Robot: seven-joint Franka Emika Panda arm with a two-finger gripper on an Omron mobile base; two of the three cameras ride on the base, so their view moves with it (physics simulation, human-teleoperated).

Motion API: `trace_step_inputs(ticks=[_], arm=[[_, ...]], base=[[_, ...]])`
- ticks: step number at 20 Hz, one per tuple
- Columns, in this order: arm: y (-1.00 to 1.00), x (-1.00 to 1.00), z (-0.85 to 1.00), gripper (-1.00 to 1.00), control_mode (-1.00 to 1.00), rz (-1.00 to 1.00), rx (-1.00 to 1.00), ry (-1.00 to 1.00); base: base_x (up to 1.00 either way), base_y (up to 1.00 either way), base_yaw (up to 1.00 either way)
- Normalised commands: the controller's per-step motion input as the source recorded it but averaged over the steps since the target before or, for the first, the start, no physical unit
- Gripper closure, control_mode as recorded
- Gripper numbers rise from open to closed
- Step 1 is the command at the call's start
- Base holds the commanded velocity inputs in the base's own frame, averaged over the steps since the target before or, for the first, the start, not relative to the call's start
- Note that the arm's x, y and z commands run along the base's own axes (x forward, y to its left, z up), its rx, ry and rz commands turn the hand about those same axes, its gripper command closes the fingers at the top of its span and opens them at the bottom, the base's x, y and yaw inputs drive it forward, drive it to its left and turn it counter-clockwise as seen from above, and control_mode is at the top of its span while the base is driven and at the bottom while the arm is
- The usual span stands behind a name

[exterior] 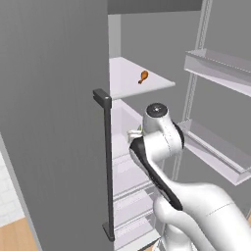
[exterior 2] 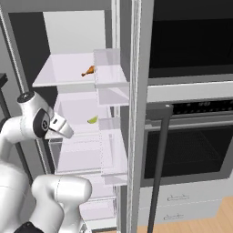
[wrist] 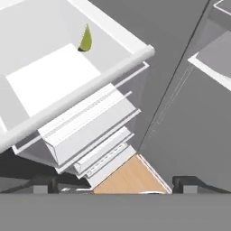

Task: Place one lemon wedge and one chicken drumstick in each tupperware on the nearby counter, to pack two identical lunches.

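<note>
An orange-brown chicken drumstick lies on the upper white shelf of the open fridge. One shelf lower sits a small yellow-green lemon wedge, about midway back on the shelf. My gripper is open and holds nothing. It hovers just in front of the wedge's shelf, a short way from the wedge. In the right base view the white hand sits just left of that shelf's front edge. The tupperware and the counter are out of view.
The grey fridge door with its dark vertical handle stands at my left. Door bins hang at the right. Clear drawers lie below the shelves. A black oven with a long bar handle is right of the fridge.
</note>
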Motion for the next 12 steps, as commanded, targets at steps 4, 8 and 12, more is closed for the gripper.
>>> trace_step_inputs(ticks=[4,8,12], arm=[[-0.21,0.04,0.87,-1.00,-1.00,-0.03,0.00,-0.31],[-0.24,0.36,0.23,-1.00,-1.00,0.06,0.02,-0.21],[-0.22,0.78,0.00,-1.00,-1.00,0.19,0.08,-0.04]], base=[[0.00,0.00,0.00],[0.00,0.00,0.00],[0.00,0.00,0.00]])
